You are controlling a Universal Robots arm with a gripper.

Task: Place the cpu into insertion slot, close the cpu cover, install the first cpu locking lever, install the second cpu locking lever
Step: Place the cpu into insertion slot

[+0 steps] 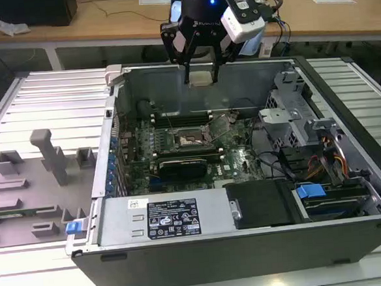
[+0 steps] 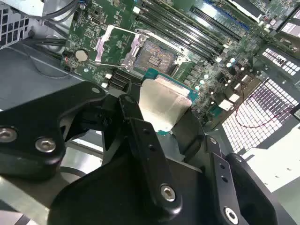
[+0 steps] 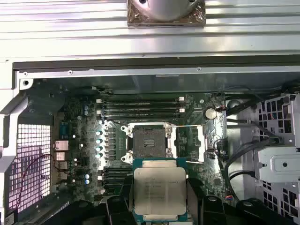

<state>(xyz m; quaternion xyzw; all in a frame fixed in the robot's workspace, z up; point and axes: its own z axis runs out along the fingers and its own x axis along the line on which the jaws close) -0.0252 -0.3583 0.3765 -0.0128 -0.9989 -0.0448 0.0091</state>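
The first step is under way and nothing is seated yet. The jaws are closed on the cpu (image 3: pixel 159 192), gripping it by two opposite edges with its pale metal top facing up, flat and level. In the exterior view the chip hangs above the open computer case (image 1: pixel 354 236), near the case's far wall and well clear of the green motherboard (image 1: pixel 241 159) below. The insertion slot (image 3: pixel 151 142) lies bare, with its dark pin field exposed and nothing in it; in the first wrist view the chip is offset from the socket rather than directly over it. The cpu cover (image 2: pixel 102 47) is swung open and lies beside the socket, its square window off to one side, so the opening is free to receive the chip. With the cover up, neither locking lever can be holding it down, though the levers themselves are too thin to make out with confidence. By my reading all four steps remain: seating the chip, closing the cover, and fastening both levers. The case sits on a ribbed metal worktop (image 1: pixel 44 101).
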